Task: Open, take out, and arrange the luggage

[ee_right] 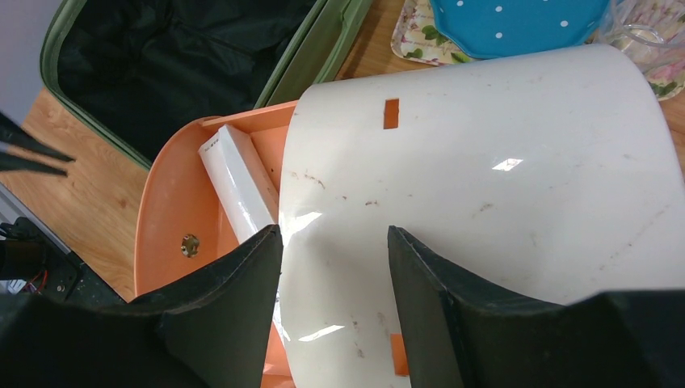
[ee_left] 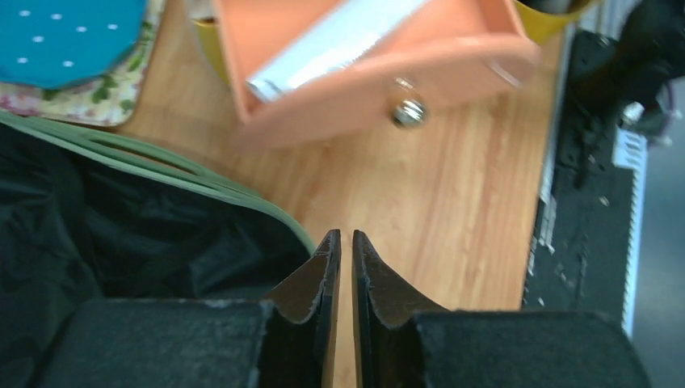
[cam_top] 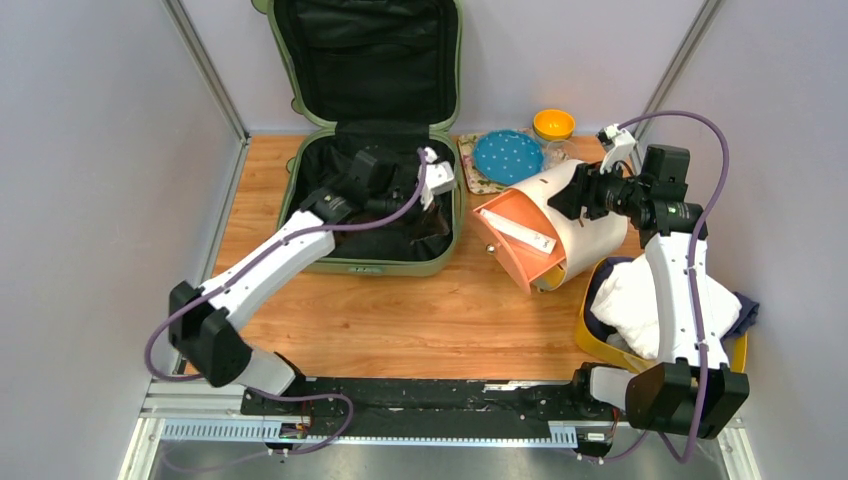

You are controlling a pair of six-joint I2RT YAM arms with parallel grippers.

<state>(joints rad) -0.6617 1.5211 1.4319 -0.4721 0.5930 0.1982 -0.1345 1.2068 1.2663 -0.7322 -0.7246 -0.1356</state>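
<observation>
Suitcase [cam_top: 380, 266] sits open at the far left of the bench, lid propped against the far wall. Contents are dark on black lining, so I can't tell an item from fabric.

Left end effector [ee_left: 346, 236] hangs over the suitcase's right rim. Jaws almost closed, thin gap, nothing in it. Right end effector [ee_right: 333, 233] is about half open over the curved shell of the cream drawer box [ee_right: 501, 202], gripping nothing. Can't tell if it touches.

Risks:
- Left jaws are too narrow to take anything. If it dives in like that, it pokes or snags the lining rather than picking an item.
- A hard tug on the lining could drag the shell or bring the lid down on the arm.
- The orange drawer [cam_top: 510, 245] is pulled out towards the suitcase's near right corner. A lift-out swung right would likely clip it.
- The box has a round shell and looks tilted. A nudge from the right arm could roll it, tip out the white carton [ee_right: 238, 186], or knock the blue plate [cam_top: 508, 156].
- Both arms work close together, so collision is possible.
</observation>
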